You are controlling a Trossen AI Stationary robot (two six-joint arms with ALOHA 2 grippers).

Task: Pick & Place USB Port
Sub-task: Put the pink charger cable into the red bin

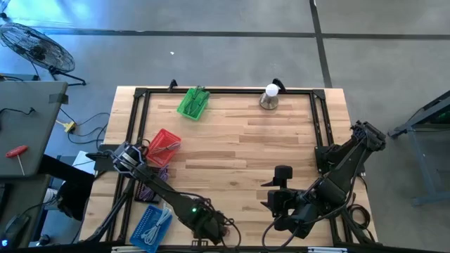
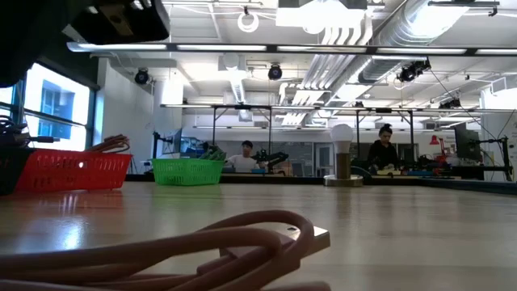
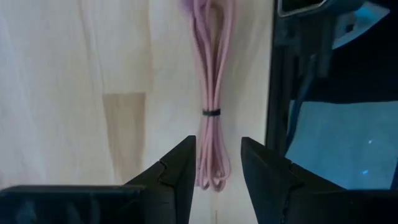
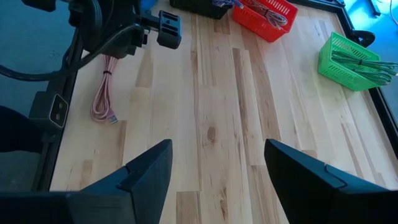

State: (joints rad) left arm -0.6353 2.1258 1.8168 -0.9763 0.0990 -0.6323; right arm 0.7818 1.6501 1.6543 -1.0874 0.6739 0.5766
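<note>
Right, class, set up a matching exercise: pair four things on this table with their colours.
Things:
1. Basket at the far edge of the table
2. Basket near the left claw
3. Coiled cable on the wood
4. Basket at the near left corner

Colours:
A. Pink
B. Blue
C. Green
D. Red

Pairs: 1-C, 2-D, 3-A, 4-B

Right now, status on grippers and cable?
Left gripper open above coiled pink USB cable, not gripping. Right gripper open, waiting over bare table. Nothing obstructing.
</note>
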